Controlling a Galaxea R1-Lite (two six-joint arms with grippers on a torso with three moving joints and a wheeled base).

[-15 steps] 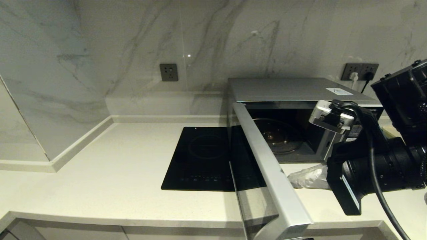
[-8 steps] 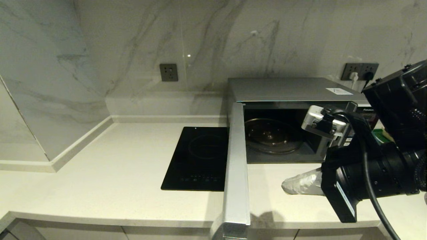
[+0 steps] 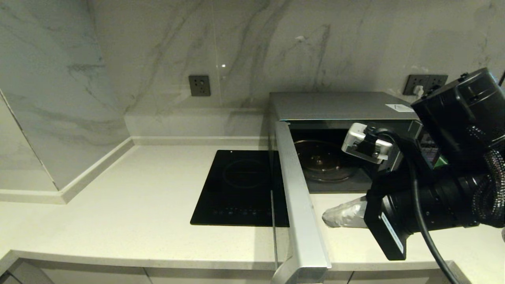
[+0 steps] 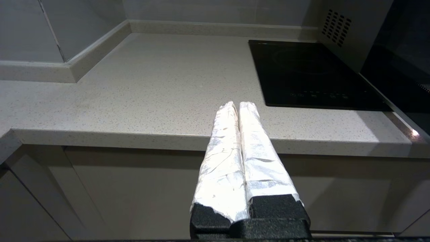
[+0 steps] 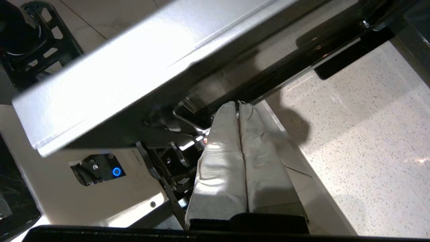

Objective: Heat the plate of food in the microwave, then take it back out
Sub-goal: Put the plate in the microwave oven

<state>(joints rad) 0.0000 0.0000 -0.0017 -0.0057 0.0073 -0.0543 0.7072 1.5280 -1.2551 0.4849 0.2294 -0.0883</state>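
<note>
On the pale counter (image 3: 138,205), silver microwave (image 3: 339,106) at right, door (image 3: 302,205) swung open, glass turntable (image 3: 325,161) bare inside, right gripper (image 3: 329,217) pressed together just beside door, left gripper (image 4: 237,106) closed, parked above counter height, black cooktop (image 3: 236,189) left of microwave.

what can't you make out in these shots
- Plate of food: in no view; the right arm covers the counter right of the microwave.
- Keypad: head view, behind that arm.
- Cavity's right half: head view, hidden by the wrist camera.
- Door bottom corner: cut off by the frame edge.
</note>
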